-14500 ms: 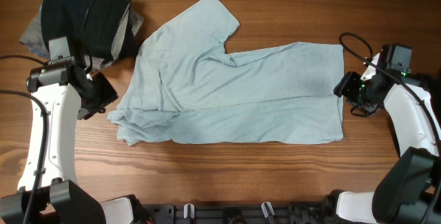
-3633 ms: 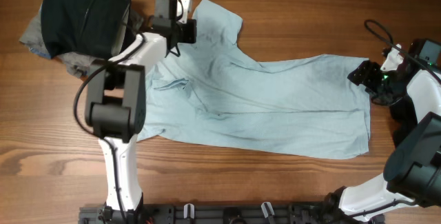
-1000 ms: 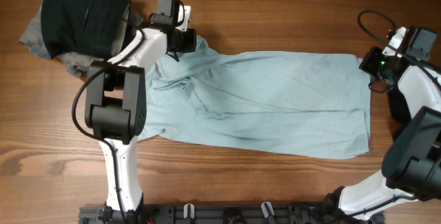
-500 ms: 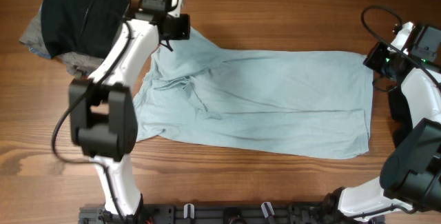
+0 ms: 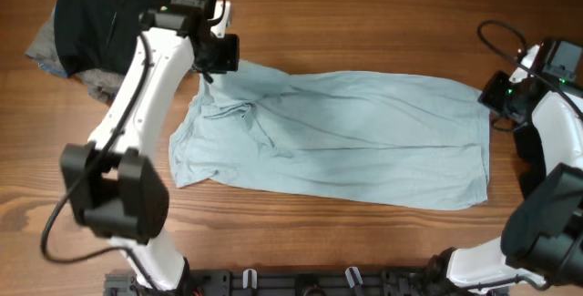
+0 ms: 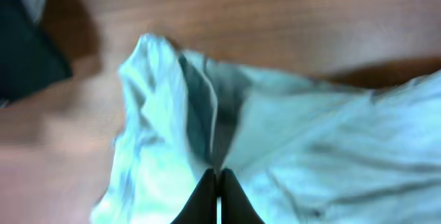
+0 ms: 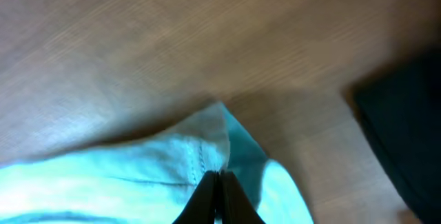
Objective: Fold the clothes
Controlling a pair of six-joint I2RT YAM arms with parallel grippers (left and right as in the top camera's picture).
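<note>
We see a large pale blue cloth T-shirt (image 5: 337, 137) spread across the middle of the brown wooden surface (image 5: 364, 14), with its long side running from left to right in the overhead view. It lies mostly flat, with soft wrinkles and a bunched fold toward its left end. The left claw (image 6: 218, 182) is at the upper left corner of the T-shirt. In the left wrist view its two dark fingers are pressed together with almost no gap, and a raised fold of the blue cloth is pinched between their tips. The right claw (image 7: 217, 182) is at the upper right corner of the T-shirt, near the right edge of the overhead frame. Its fingers are also closed tight, and they hold the hemmed corner of the cloth, where a line of stitching shows. In the upper left of the overhead frame a plain black cloth garment (image 5: 100, 18) lies in a heap on a crumpled grey cloth garment (image 5: 44, 48), of which only the edges show. The left arm crosses between this heap and the T-shirt, so we cannot tell whether they touch. Both wrist views are somewhat blurred.
</note>
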